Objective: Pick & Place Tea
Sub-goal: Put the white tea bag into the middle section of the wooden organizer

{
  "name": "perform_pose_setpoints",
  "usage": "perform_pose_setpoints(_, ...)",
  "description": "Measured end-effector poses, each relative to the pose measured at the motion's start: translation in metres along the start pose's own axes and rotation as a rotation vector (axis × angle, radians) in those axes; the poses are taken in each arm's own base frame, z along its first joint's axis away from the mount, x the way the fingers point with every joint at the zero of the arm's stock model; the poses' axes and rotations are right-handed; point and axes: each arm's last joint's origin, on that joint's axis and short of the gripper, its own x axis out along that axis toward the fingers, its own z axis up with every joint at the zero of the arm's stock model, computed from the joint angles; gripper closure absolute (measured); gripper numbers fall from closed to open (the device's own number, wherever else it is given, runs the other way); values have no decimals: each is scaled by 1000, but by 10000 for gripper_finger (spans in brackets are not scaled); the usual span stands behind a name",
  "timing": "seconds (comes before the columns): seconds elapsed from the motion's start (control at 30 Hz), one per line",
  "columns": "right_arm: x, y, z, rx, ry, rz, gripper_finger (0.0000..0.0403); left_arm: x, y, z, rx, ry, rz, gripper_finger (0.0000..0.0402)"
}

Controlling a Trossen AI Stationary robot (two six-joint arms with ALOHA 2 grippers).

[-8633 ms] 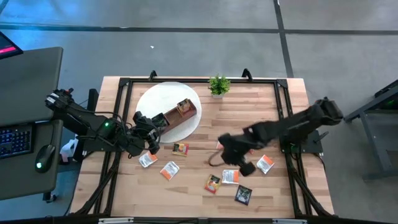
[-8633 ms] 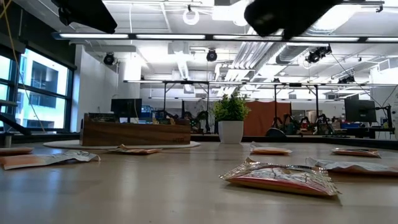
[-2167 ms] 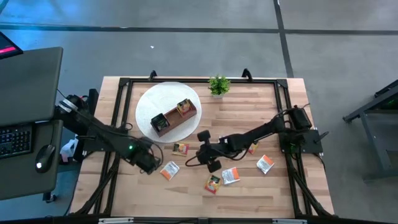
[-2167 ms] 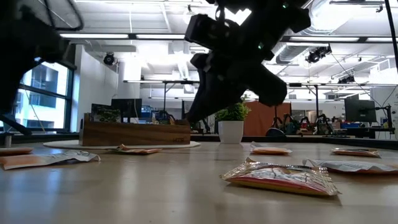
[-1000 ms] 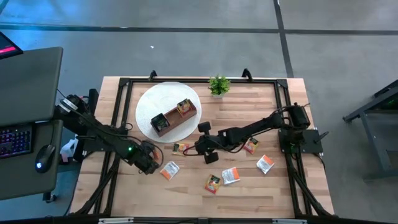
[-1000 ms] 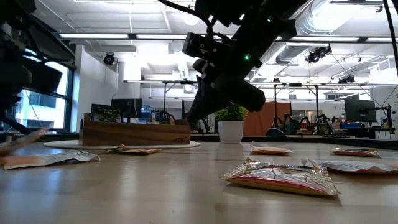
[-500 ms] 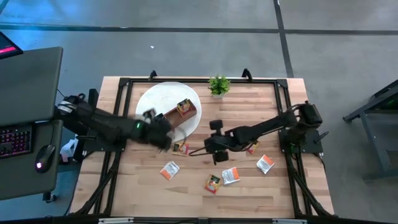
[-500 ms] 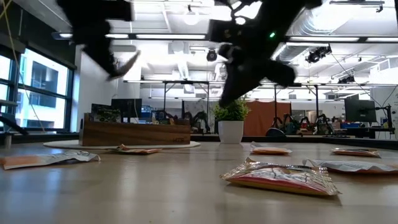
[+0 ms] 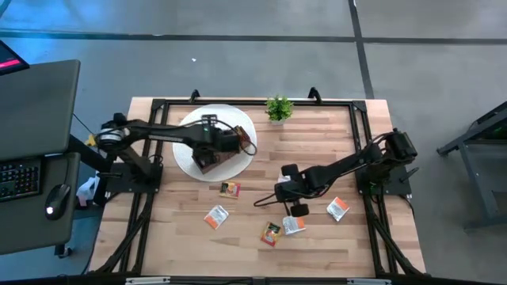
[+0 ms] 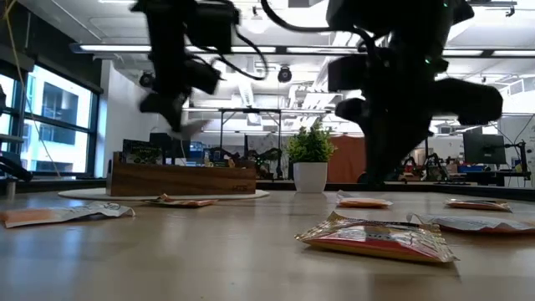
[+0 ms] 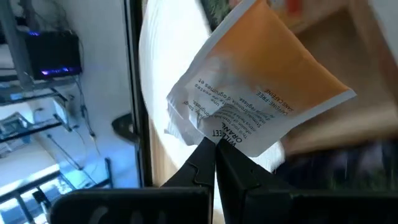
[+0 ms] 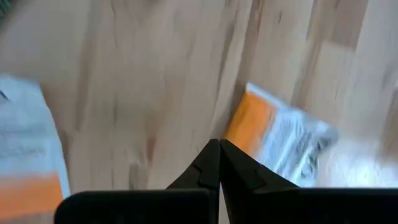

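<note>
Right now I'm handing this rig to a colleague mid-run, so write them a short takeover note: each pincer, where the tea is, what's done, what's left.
Left pincer: shut on a white-and-orange sachet, held above the wooden box on the white round mat.
Right pincer: shut, holding nothing, low over the table near the loose sachets.
Done: some sachets already stand in the box.
Left: drop the held sachet in, then collect seven sachets lying on the table.

Pale planked wood worktop, smooth; crinkled glossy foil sachet; brown wooden box, matt; black metal frame.
</note>
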Motion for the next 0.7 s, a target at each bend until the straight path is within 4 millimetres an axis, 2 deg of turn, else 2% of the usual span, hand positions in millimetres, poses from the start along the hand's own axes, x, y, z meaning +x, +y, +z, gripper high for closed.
perform_pose_setpoints(0.23, 4, 1, -4, 47, -2, 0, 392, 24, -24, 11, 137, 137, -8, 401)
perform_pose_setpoints(0.4, 4, 1, -1, 51, -26, 1, 395, 35, -31, 22, 221, 203, 43, 398)
perform_pose_setpoints(0.53, 4, 1, 0, 50, -43, 16, 400, 40, -35, 24, 316, 274, 49, 376)
perform_pose_setpoints(0.7, 4, 2, 1, 46, -48, 35, 396, 41, -35, 26, 358, 273, 51, 328)
